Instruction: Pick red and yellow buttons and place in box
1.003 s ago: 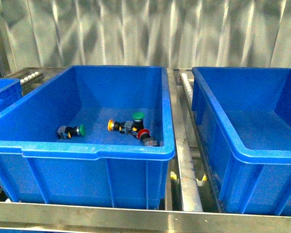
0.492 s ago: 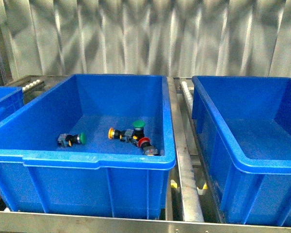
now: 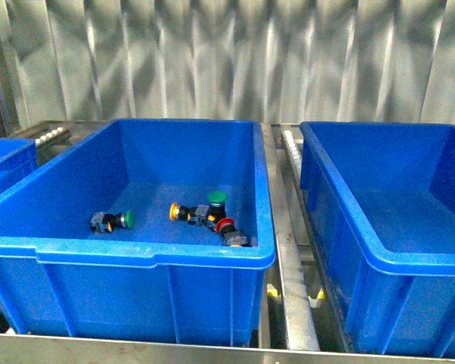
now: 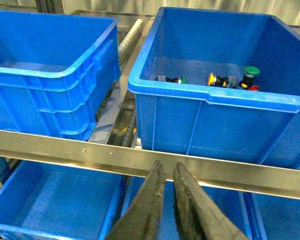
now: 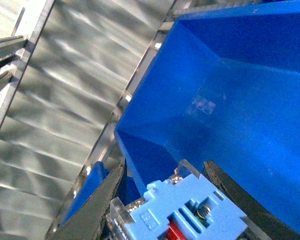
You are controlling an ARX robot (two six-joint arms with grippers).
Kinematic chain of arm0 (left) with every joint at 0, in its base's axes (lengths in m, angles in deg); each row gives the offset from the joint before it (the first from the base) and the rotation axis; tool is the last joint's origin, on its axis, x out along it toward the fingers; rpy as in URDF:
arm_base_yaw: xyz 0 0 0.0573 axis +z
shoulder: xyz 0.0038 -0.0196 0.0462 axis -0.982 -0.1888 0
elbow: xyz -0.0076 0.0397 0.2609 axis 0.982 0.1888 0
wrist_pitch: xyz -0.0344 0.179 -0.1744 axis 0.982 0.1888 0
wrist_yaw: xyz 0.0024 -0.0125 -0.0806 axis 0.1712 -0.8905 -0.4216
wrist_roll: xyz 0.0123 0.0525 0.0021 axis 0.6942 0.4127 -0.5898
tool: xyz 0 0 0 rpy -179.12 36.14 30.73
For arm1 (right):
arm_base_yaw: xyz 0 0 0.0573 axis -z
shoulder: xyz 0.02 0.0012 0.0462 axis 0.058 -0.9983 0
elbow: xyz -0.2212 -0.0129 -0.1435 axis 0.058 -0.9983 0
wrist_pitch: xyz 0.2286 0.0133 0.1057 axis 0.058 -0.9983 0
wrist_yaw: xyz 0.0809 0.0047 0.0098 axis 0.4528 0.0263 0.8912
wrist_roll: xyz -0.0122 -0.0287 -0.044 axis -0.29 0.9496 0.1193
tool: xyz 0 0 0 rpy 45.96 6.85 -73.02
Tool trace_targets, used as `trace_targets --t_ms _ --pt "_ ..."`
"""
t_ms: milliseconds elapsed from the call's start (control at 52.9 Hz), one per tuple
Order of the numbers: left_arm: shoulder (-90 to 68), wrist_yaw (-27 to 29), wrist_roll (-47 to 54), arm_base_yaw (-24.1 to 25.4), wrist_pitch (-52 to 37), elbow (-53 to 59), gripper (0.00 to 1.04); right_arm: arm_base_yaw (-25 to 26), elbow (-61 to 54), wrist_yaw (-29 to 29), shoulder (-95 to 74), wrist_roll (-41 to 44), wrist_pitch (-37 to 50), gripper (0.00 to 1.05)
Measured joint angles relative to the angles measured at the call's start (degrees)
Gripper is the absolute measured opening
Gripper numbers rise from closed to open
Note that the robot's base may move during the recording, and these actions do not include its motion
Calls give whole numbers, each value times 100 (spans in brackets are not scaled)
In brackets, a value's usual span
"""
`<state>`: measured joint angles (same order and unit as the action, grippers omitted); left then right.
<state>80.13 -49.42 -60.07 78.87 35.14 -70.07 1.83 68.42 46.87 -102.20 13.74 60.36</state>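
No text, label, brand, number or sign can be read in any view. The blue bins [image 3: 152, 250] have plain walls. The light blue block [image 5: 182, 210] in the right wrist view carries small raised marks, too blurred to read. The buttons [image 3: 208, 212] are too small to show any lettering.
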Motion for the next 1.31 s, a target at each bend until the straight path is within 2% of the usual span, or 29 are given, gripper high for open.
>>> trace_targets --t_ms 208,341,549,795,1305 --pt "0 0 2 0 0 0 73 -2 -24 -140 7 109 -11 39" --pt "0 0 2 0 0 0 98 0 -96 -267 48 127 -42 39" --pt "0 0 9 0 0 0 97 31 -195 -293 144 153 -114 39" --pt "0 24 9 0 0 0 97 433 -562 -133 553 -234 -310 39" --pt "0 2 9 0 -4 0 97 2092 -542 1060 356 -205 -216 39"
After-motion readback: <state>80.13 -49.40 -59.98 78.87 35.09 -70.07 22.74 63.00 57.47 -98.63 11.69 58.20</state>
